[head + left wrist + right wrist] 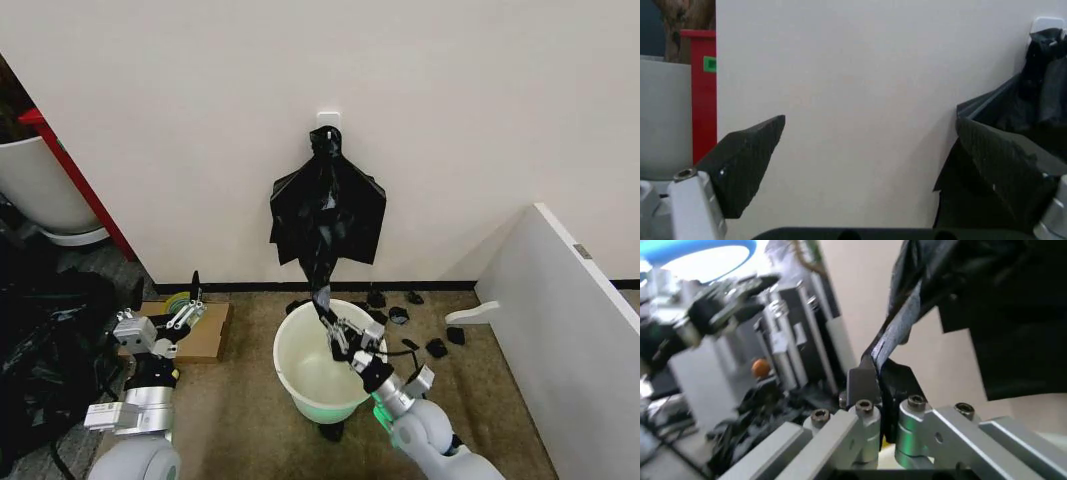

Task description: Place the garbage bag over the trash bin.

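**Right now: bag strip pinched over the bin**

My right gripper (331, 329) sits just above the far rim of the trash bin (292, 375), its fingers closed tight on a thin, twisted strip of the garbage bag (322, 272). From my fingertips the strip runs up and away toward the wall, where it joins the black bag bundle (328, 212) hanging from a white hook (328, 121). In my right wrist view the garbage bag (897, 332) is a glossy band leading straight out from between my two fingers (861, 385), with the dark bundle (993, 315) spread out beyond it against the pale wall.

The bin's open mouth lies directly beneath and slightly behind that gripper.

My left gripper (188, 301) is held well off to the left of the bin, over a cardboard box (205, 335), jaws spread wide and holding nothing. Between its two pads (747, 160) I see bare wall, with the bundle (1033, 120) off past one pad.
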Available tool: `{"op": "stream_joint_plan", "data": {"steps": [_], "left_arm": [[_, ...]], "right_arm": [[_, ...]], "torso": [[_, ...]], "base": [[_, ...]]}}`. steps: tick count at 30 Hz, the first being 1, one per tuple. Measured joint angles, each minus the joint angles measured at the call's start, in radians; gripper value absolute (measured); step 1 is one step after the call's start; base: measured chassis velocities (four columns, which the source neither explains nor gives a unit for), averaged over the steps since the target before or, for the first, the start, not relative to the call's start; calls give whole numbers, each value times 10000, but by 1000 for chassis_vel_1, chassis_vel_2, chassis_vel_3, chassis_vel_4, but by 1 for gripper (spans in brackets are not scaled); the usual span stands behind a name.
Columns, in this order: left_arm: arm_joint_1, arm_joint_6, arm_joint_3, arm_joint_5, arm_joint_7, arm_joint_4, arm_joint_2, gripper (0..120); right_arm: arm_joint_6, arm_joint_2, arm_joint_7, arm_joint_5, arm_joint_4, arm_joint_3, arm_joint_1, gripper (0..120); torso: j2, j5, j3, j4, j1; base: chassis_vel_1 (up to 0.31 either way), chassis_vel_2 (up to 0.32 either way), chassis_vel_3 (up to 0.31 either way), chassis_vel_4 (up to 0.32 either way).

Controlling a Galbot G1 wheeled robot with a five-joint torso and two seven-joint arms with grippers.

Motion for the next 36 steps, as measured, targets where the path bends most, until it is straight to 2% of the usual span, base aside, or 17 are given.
{"op": "stream_joint_plan", "data": {"steps": [7,15,25,29,31,36], "left_arm": [[92,-3,-8,-3,0,-150,-27,100],[157,-18,-13,14,0,-211,-61,100],[52,-28,-8,18,3,-143,-51,100],[-137,-10,20,-1,6,1,-29,100],[-169,-7,29,-8,7,32,-27,100],[-281,3,57,-28,10,136,-34,100]], "right_arm": [[318,23,-1330,-519,-530,445,-133,0],[542,101,-2043,-935,-968,773,-98,0],[1135,87,-1882,-1256,-1257,1145,86,0],[1665,-213,-1623,-1645,-628,1511,-55,18],[1758,-294,-1618,-1725,-581,1606,-76,20],[2158,-617,-1145,-1708,-438,1887,-210,42]], "torso": [[0,0,0,0,0],[0,-1,0,0,0],[-1,2,2,1,1],[0,0,2,1,1],[0,-1,2,0,1],[-1,-1,2,-1,1]], "base": [[0,0,0,0],[0,0,0,0],[0,0,0,0],[0,0,0,0],[0,0,0,0],[0,0,0,0]]}}
